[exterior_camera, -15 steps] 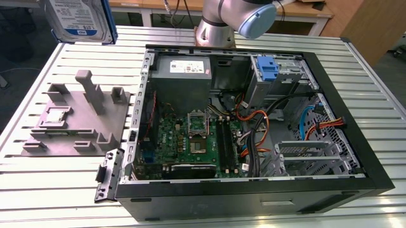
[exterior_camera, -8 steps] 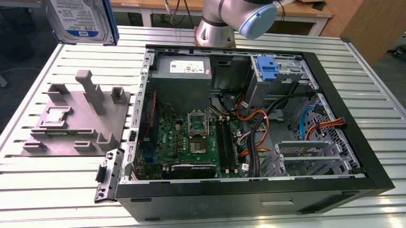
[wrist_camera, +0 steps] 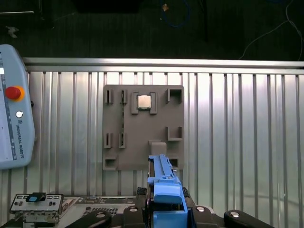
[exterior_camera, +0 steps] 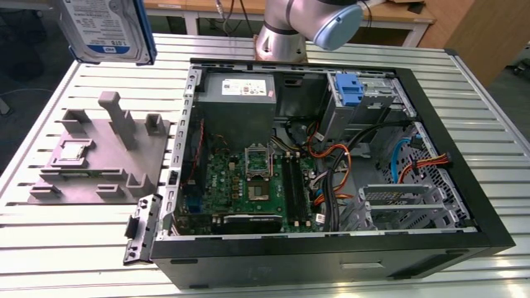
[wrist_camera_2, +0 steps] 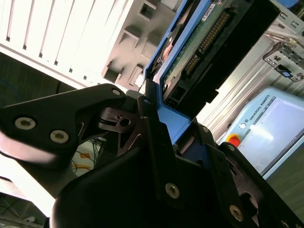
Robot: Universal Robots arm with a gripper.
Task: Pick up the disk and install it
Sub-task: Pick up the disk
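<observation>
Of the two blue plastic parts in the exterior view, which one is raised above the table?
The blue frame on the disk, at the exterior view's upper left, held in the air; the other blue part sits inside the computer case.

The arm [exterior_camera: 286,28] is a smooth silver-grey tube with a pale blue round cap [exterior_camera: 338,26] over its joint. Its gripper [wrist_camera_2: 173,121] is matte black, built of angular linked plates pinned with silver screws [wrist_camera_2: 172,190].

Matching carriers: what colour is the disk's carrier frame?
Blue: the frame on the disk shows best in the first wrist view.
</observation>
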